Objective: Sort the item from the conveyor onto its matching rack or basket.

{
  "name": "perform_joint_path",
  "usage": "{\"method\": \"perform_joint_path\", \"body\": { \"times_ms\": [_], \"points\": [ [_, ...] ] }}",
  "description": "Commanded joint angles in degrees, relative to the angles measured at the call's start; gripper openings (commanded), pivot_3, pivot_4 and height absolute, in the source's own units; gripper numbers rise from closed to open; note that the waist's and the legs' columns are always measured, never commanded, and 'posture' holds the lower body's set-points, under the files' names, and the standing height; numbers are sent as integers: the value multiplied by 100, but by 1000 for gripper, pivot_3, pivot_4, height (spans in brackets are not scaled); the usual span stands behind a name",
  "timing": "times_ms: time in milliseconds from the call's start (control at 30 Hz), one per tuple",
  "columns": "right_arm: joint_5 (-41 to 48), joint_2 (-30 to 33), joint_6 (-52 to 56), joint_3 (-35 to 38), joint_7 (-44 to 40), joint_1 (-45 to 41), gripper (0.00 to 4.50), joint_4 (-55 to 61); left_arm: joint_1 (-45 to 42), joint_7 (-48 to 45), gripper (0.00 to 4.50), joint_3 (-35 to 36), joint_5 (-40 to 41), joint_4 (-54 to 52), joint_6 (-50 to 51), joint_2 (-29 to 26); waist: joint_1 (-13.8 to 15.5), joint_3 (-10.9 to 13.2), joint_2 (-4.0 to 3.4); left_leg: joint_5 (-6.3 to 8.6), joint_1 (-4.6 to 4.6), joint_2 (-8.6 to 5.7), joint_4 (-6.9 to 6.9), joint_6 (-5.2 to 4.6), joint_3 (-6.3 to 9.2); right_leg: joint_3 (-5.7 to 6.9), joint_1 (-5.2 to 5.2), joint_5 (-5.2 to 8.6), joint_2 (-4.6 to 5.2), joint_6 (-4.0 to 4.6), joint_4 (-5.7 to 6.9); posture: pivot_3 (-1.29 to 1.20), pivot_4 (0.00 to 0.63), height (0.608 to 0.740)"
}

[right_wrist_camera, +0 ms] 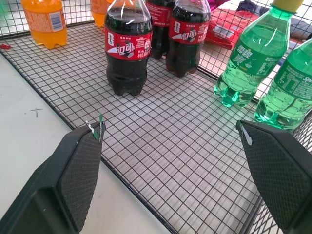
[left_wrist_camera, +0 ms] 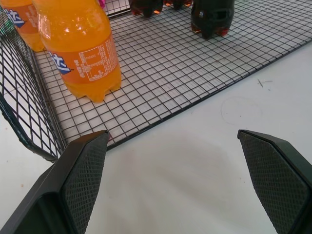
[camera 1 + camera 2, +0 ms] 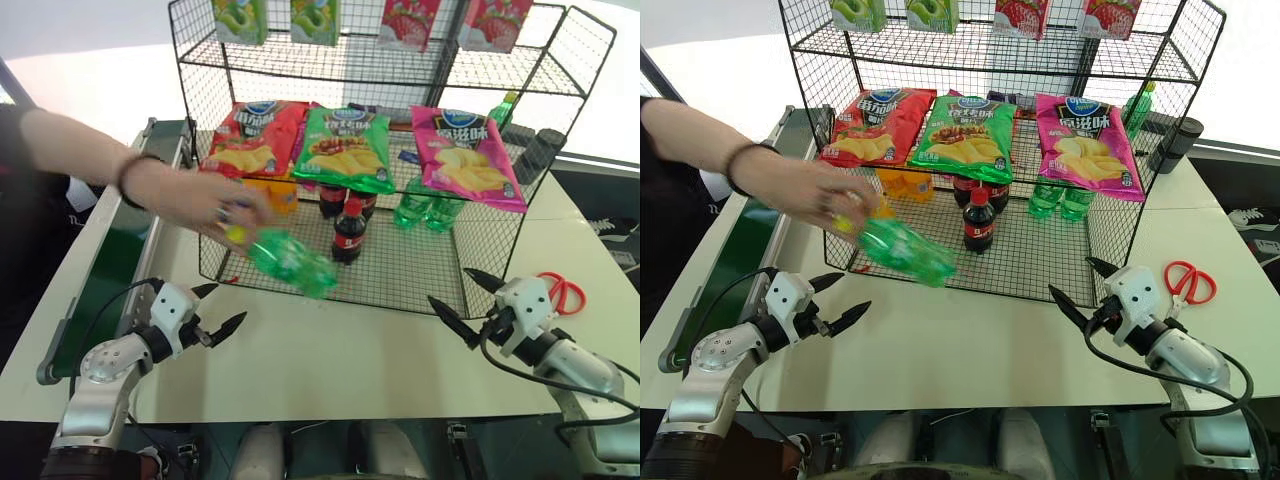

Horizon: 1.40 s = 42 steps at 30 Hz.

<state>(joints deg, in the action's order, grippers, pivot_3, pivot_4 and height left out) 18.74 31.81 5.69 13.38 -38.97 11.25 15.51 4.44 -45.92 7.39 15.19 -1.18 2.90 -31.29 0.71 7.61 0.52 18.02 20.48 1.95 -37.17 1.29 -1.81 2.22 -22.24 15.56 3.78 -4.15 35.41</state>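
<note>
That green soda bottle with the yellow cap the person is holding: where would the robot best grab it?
Probably around its middle. The translucent green plastic soda bottle is tilted nearly flat, its yellow cap end in the person's hand, so the free body is left. The left gripper, jaws open, is nearer and could come from below, across the width.

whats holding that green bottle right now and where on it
A person's hand holds the green bottle by its yellow-capped neck end; the left gripper and right gripper are open, holding nothing.
</note>
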Motion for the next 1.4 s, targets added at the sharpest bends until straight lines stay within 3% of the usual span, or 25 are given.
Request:
{"method": "perform_joint_path", "body": {
  "times_ms": [33,500,867,1167,1400],
  "points": [
    [-11,0,-26,-29,23,-91,4472,147,-35,16,4500,24,17,-66,-140,5,0,0,0,0,0,0,0,0,0,0,0,0,0,0,0,0,150,740],
    [33,29,54,-85,44,-50,4472,285,-241,274,4500,355,578,-554,477,103,-1,0,0,0,0,0,0,0,1,0,1,-6,4,-11,0,0,150,740],
    [47,-55,57,-400,-4,-308,4472,295,-667,1091,4500,1837,1680,-51,574,479,1,-1,3,0,0,1,-2,0,1,0,1,-7,-7,-13,1,0,150,740],
    [66,-424,296,-1394,-71,-775,4472,784,-1085,2235,4500,2269,966,1181,8,407,-14,-1,10,0,-1,-1,-1,0,1,1,-2,-9,-15,-16,3,0,150,740],
    [152,-764,572,-2238,-141,-1074,4472,1300,-1060,2589,4500,2293,832,1238,-111,391,1,-9,37,0,2,0,-1,1,3,3,-1,-9,0,-16,2,0,150,740]
  ]
}}
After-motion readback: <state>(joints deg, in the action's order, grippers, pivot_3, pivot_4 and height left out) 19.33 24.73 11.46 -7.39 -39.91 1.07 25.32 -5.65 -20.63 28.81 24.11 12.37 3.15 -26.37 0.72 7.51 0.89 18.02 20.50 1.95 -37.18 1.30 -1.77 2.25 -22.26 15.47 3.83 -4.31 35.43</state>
